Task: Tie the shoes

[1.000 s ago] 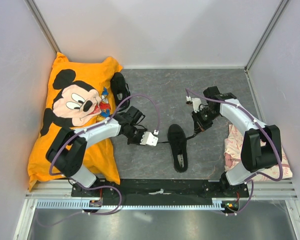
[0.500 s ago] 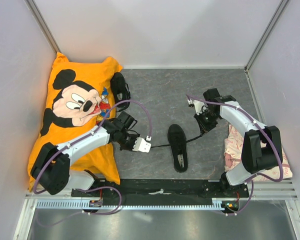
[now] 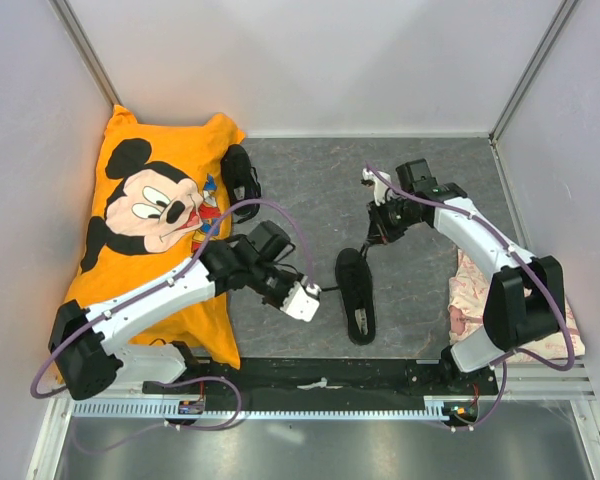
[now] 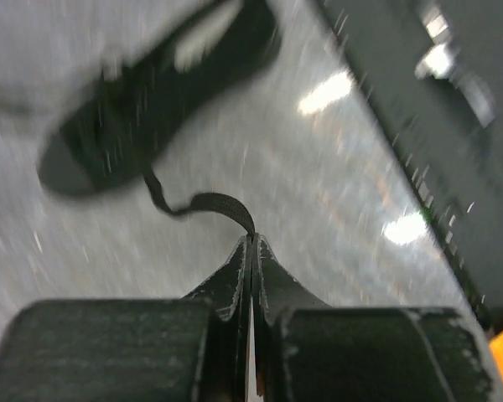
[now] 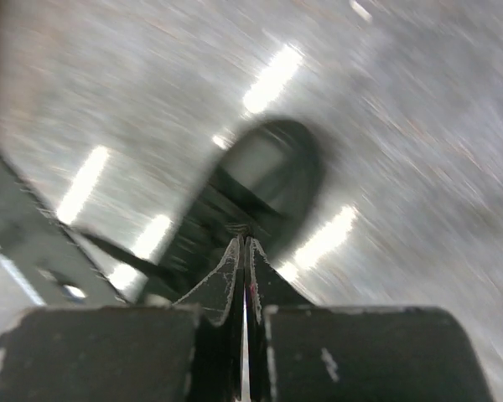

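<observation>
The near shoe (image 3: 355,295) lies centre on the table (image 3: 320,190), the far shoe (image 3: 242,172) behind-left against the pillow (image 3: 150,220).

Orange Mickey pillow (image 3: 140,212), pink cloth (image 3: 468,285)

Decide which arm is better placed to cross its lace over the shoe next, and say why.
Left, probably: left gripper, shut on a lace, sits beside the shoe; right gripper is beyond its toe.
</observation>
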{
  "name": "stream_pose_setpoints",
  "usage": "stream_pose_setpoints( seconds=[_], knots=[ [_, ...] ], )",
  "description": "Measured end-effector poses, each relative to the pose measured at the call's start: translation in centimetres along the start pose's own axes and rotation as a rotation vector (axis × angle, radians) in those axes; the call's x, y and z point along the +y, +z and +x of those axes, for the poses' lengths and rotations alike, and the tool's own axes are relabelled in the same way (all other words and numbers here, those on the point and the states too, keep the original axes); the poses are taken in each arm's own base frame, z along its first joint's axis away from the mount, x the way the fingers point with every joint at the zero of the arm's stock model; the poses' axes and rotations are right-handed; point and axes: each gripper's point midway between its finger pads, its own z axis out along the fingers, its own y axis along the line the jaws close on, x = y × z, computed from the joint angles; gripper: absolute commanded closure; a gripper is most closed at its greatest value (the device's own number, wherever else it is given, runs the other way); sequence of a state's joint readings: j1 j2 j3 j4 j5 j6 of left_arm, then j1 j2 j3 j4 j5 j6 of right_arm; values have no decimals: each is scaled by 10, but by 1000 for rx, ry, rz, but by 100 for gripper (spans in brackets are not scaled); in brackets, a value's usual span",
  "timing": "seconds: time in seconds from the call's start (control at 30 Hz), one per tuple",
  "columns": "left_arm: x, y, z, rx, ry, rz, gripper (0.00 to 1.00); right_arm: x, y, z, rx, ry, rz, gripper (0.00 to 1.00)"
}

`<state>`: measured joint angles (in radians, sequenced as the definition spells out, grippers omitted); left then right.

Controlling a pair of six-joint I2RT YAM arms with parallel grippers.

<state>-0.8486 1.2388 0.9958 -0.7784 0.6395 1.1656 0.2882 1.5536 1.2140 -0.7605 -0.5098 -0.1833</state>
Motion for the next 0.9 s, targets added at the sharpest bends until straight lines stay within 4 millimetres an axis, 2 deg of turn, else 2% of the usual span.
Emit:
stream_pose_setpoints(
  seconds=[0.17,0.3,0.43,0.5,0.53,0.57,0.6,0.63,0.67,0.7,0.73,0.77,0.8,0.9],
  knots=[
    [-8,23,-62,-136,122,44,98,47,10,-27,-87,-43,-164,100],
    [-10,50,-100,-219,197,59,99,80,20,-42,-110,-76,-298,100],
    [10,79,-123,-270,256,-25,99,103,37,-41,-81,-80,-420,100],
    [22,88,-130,-292,290,-90,99,112,42,-37,-62,-81,-462,95],
    [27,92,-132,-300,305,-121,94,115,45,-36,-53,-81,-478,90],
    [33,96,-134,-302,314,-146,86,119,46,-34,-45,-83,-493,78],
    [38,99,-134,-300,319,-172,62,120,47,-34,-40,-88,-501,65],
    [44,102,-135,-299,322,-196,54,121,48,-33,-32,-97,-509,55],
    [48,104,-135,-292,321,-215,48,120,49,-35,-30,-102,-513,40],
    [52,104,-134,-282,315,-235,44,119,49,-35,-24,-102,-512,34],
    [55,104,-131,-268,305,-253,43,118,48,-35,-18,-110,-511,32],
    [58,102,-130,-256,294,-268,41,115,46,-36,-14,-117,-507,24],
    [60,99,-127,-244,279,-281,38,112,44,-36,-11,-122,-501,21],
    [62,79,-121,-223,218,-299,36,96,33,-38,-12,-119,-471,19]
  ],
)
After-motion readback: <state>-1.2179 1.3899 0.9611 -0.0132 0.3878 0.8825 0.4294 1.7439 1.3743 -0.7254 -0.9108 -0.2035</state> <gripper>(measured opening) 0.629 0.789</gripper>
